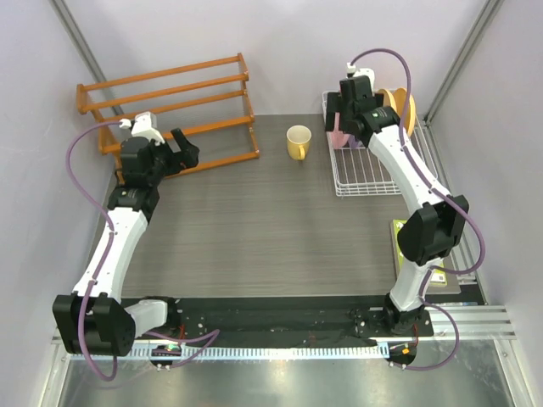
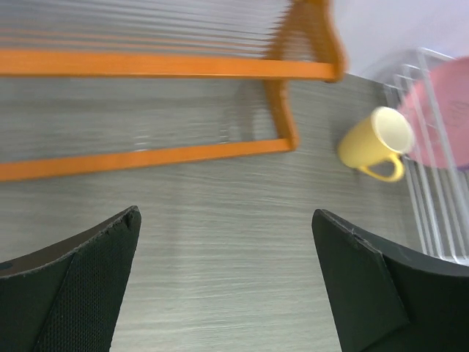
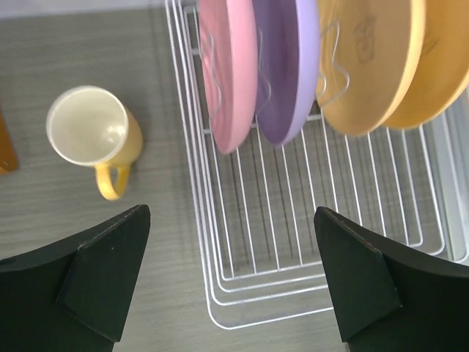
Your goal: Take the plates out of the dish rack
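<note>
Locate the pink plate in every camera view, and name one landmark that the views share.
Top external: the pink plate shows as a sliver at the left end of the dish rack, upper right of the picture.
Left wrist: at the right edge, blurred, in the rack.
Right wrist: top centre, standing on edge, just left of the lilac plate.
Shared landmark: the yellow mug, left of the rack in all three.

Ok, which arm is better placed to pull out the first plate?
The right, probably. The right pincer hangs open over the dish rack, pink plate just ahead; the left pincer is off by the orange wooden rack.
</note>
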`<control>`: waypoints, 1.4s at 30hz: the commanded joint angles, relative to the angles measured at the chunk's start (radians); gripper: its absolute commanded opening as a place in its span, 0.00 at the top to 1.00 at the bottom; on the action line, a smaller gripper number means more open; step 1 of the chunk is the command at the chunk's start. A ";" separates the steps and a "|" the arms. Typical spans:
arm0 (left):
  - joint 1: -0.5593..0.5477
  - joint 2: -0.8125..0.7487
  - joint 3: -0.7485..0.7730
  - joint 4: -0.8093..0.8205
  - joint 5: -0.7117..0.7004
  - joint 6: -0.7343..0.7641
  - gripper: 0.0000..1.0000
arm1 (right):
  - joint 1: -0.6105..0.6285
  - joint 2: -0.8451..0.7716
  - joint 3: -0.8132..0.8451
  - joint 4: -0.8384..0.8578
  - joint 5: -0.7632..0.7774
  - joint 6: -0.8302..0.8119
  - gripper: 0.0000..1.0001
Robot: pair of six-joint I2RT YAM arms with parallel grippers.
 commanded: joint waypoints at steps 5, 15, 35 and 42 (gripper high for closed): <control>0.019 0.006 0.058 -0.119 -0.276 -0.100 0.00 | 0.031 0.021 0.098 0.053 0.077 -0.079 0.00; 0.019 0.037 0.000 -0.041 -0.131 -0.149 0.01 | 0.064 0.323 0.484 0.018 0.375 -0.214 0.00; 0.019 0.111 -0.032 0.002 -0.100 -0.146 0.00 | 0.072 0.472 0.491 0.173 0.470 -0.334 0.22; 0.019 0.117 -0.037 0.004 -0.103 -0.143 0.01 | 0.071 0.520 0.494 0.202 0.477 -0.352 0.27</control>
